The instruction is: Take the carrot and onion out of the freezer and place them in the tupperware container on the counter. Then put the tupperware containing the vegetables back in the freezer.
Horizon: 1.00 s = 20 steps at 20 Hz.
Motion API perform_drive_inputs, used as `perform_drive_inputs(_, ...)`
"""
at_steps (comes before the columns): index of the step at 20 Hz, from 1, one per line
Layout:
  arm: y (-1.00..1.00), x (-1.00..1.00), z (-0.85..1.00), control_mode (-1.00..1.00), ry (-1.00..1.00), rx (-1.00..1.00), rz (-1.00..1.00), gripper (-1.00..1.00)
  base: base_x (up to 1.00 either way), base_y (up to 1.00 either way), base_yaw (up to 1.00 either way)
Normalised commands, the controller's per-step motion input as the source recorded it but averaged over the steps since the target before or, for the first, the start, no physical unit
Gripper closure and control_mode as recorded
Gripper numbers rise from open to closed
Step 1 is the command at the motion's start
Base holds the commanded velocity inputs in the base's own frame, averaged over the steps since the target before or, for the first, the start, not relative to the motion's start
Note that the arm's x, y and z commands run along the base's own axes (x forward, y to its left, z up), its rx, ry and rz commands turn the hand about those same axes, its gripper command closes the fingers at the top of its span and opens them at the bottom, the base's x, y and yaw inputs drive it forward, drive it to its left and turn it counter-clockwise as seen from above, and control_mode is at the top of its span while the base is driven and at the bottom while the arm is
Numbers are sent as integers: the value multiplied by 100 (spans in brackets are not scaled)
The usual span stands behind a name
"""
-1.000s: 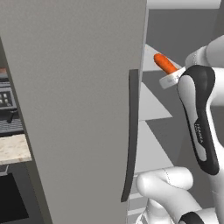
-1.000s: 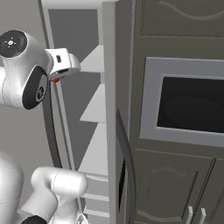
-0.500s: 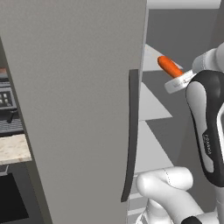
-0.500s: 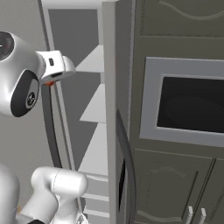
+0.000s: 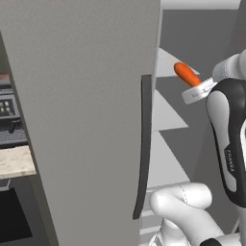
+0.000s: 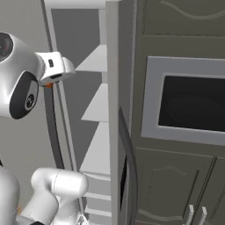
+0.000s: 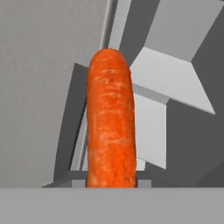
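With the carrot (image 7: 110, 122) clenched lengthwise between the 2 fingers (tip poking beyond them), carry it level, clear of the freezer door (image 5: 86, 110) beside them.

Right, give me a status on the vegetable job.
Done: the freezer door stands open. In hand: the carrot sticks out of the claw, lifted in front of the shelves, also seen in the left base view. Left: carrot into the tupperware, the onion, then the container into the freezer.
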Motion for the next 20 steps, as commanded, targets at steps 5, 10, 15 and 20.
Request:
perform_drive_inputs(5, 0, 0, 0, 100, 0, 0, 0, 100, -59, 78, 0)
perform_drive_inputs(10, 0, 0, 0, 100, 0, 0, 0, 100, -66, 78, -1)
perform_drive_inputs(15, 0, 0, 0, 100, 0, 0, 0, 100, 11, 100, -12)
perform_drive_inputs(20, 0, 0, 0, 100, 0, 0, 0, 100, 19, 100, -15)
